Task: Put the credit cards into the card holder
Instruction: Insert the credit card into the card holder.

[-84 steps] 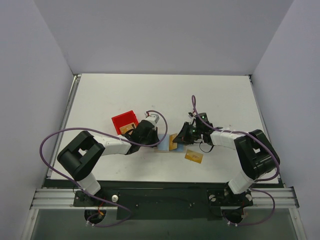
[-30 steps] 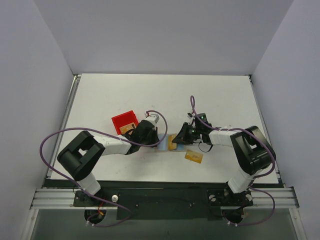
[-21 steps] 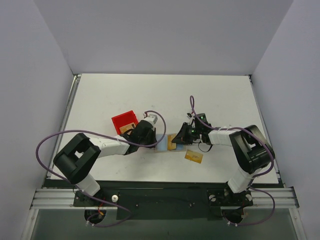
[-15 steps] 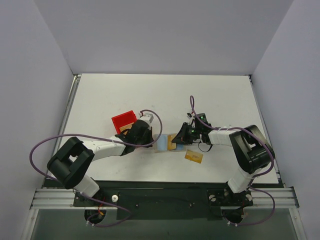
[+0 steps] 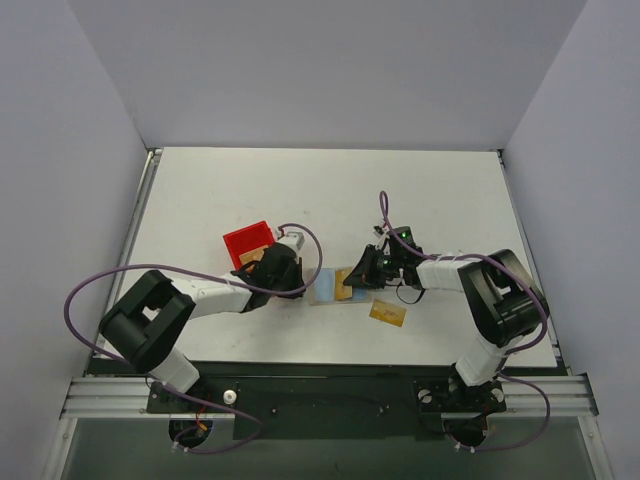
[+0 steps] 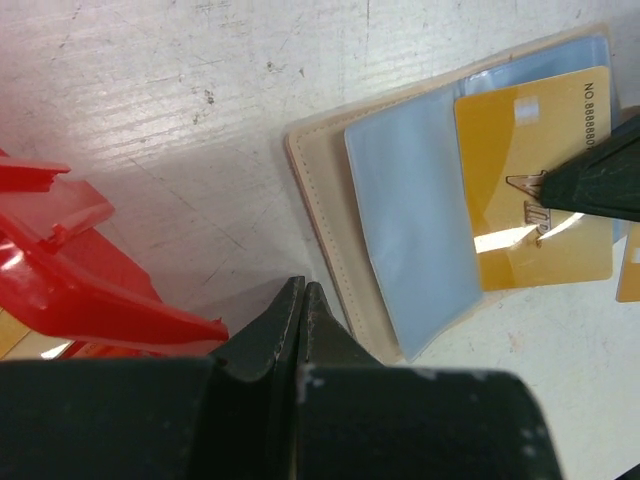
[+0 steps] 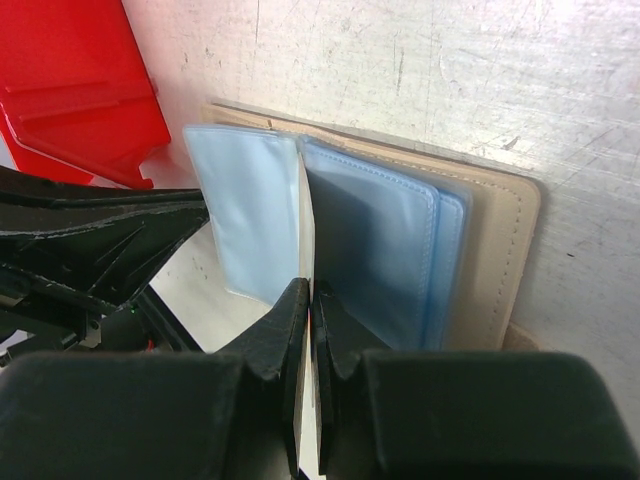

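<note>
- Beige-tan folding card holder (image 5: 330,287): lies open on the white table (image 5: 420,190), near the front and about mid-width, with its light blue clear sleeves uppermost. It sits between the two grippers.
- Orange-yellow plastic card (image 6: 530,190): rests over the right-hand sleeves. Whether its left edge has entered a sleeve cannot be told, and it is judged not yet seated.
- Right gripper (image 5: 360,272): fingers are closed on that card, which the wrist view shows edge-on at the sleeves.
- Left gripper (image 6: 300,292): jaws are shut with nothing between them. The tips are just beside the card holder's left edge, and contact cannot be told.
- Change: moments earlier the left gripper lay against the card holder's left side. It has since drawn back leftward, toward the red plastic bin (image 5: 250,243). The card holder now seems unbraced and may slide as the card is pushed in.
- Second orange-yellow card (image 5: 388,314): lies flat on the table, nearer and to the right of the card holder and apart from it. It is not yet inserted.
</note>
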Controlling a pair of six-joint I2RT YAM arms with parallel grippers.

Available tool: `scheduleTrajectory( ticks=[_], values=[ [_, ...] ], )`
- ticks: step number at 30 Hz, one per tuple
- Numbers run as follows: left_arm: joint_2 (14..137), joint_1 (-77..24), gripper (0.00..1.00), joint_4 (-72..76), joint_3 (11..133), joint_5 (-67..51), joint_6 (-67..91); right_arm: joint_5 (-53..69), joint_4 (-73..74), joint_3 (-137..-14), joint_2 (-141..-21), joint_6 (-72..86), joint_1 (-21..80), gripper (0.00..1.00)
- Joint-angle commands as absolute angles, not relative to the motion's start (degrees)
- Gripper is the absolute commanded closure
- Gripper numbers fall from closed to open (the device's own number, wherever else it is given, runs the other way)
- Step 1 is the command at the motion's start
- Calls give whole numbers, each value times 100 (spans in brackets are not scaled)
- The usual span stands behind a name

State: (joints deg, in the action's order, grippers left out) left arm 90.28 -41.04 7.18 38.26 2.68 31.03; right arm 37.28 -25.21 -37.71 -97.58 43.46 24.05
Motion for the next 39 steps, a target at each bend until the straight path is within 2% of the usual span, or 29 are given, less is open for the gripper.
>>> scheduleTrajectory(
  ticks=[1,18,39],
  values=[
    [9254,-4087,98,844,3990,114,3068,3770,-2514,-3902,-9914,4192,2443,100],
    [9589,-4087,98,888,4131,0,3032,4034,-2584,-4069,-10090,4096,2681,100],
    [9571,-4087,99,993,4043,-167,3085,3323,-3383,-3736,-10274,4878,2900,100]
  ],
)
